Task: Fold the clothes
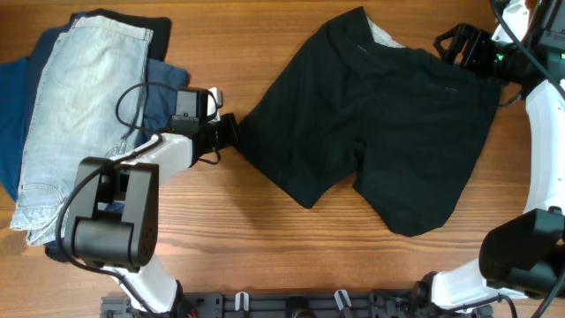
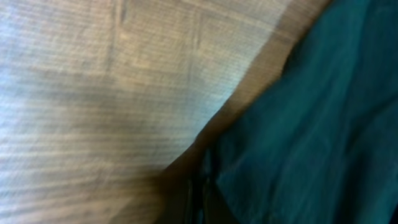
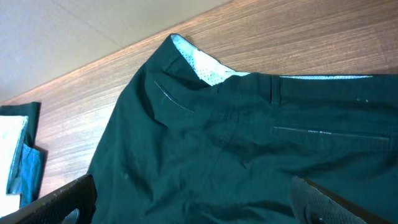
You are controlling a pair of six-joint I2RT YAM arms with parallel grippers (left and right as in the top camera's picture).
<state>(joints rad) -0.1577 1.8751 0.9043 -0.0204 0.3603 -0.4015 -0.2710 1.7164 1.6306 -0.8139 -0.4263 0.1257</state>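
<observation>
On table (image 1: 265,252), one black shorts (image 1: 380,124), one denim shorts (image 1: 79,115)

Black shorts (image 1: 380,132), pale dotted waistband lining (image 3: 208,68), light-wash denim shorts (image 1: 75,115), navy garments (image 1: 13,106), brown wood-grain table (image 1: 265,238)

The black shorts (image 1: 388,124) lie spread flat across the middle and right of the wooden table (image 1: 265,238), one leg pointing left, the other toward the near edge and the waistband toward the far right, where a patch of pale lining (image 1: 384,35) shows at the top. The left gripper (image 1: 231,129) meets the left leg's corner, which is drawn to a point there, and it appears to pinch the fabric, while the right gripper (image 1: 450,44) sits over the right end of the waistband. Well apart at the far left, light denim shorts (image 1: 79,106) lie on top of navy garments (image 1: 13,115).
</observation>
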